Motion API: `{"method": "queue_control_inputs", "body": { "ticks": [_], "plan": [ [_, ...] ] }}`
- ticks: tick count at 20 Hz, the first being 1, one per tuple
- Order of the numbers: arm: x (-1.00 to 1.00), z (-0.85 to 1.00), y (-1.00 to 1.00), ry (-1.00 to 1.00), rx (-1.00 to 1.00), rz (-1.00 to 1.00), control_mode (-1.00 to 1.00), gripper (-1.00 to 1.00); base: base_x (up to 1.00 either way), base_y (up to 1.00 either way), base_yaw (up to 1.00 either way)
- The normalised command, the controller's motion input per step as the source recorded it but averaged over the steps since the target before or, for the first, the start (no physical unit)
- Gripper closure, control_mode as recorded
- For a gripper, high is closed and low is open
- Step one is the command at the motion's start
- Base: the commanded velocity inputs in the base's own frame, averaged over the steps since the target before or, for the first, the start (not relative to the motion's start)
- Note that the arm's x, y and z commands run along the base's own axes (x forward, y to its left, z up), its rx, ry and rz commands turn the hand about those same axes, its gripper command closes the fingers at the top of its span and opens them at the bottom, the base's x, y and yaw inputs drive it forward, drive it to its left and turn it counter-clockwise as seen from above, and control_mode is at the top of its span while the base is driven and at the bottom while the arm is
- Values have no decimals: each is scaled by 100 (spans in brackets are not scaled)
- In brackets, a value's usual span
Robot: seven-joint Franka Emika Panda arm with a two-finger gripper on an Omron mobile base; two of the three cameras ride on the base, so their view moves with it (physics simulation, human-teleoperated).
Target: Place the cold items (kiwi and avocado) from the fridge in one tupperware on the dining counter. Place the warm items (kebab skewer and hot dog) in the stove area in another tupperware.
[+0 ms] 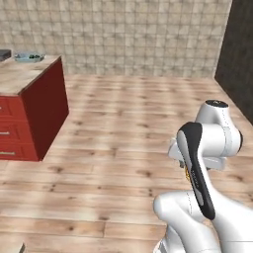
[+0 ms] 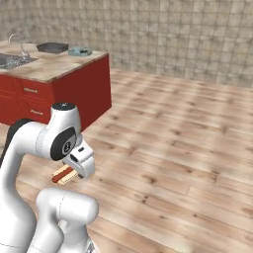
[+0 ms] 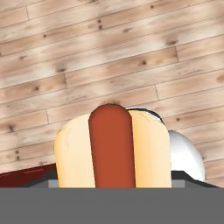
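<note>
The arm is folded back on itself above its base, wrist tucked low, and from where I stand it looks like a carrying posture: the load is kept close to the body while the base crosses open wooden floor (image 1: 123, 128). The load is the hot dog (image 3: 112, 146), sausage lying along the split of a pale bun, sticking straight out from the gripper (image 2: 74, 173) with its length running away from the hand. In the hand view it rises from between the jaws, which are held wide on the bun's sides, a sensible hold, since squeezing harder would crush soft bread. From the right base view the hot dog shows as a reddish strip on tan just under the white wrist, hanging clear of the floor.

To the left stands a red cabinet island (image 2: 79, 86) with a pale stone top carrying a sink (image 2: 10, 60) with a tap, a dark tray (image 2: 52, 47) and a small blue-green dish (image 2: 79, 51) near the corner. I cannot say whether either is the tupperware; they are too small to tell. The robot is well apart from that counter, so I judge the warm item is mid-transport, with placing not yet begun. The kebab skewer, kiwi and avocado are not something I can locate here
</note>
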Motion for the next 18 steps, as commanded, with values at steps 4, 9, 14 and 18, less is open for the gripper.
{"method": "queue_control_inputs", "body": {
  "ticks": [4, 9, 14, 18],
  "plan": [
    [0, 0, 0, 0, 0, 0, 100, 100, 100, -42, 8],
    [0, 0, 0, 0, 0, 0, 100, 100, 100, -36, 7],
    [0, 0, 0, 0, 0, 0, 100, 100, 100, -40, 13],
    [0, 0, 0, 0, 0, 0, 100, 100, 100, -67, 19]
  ]
}}
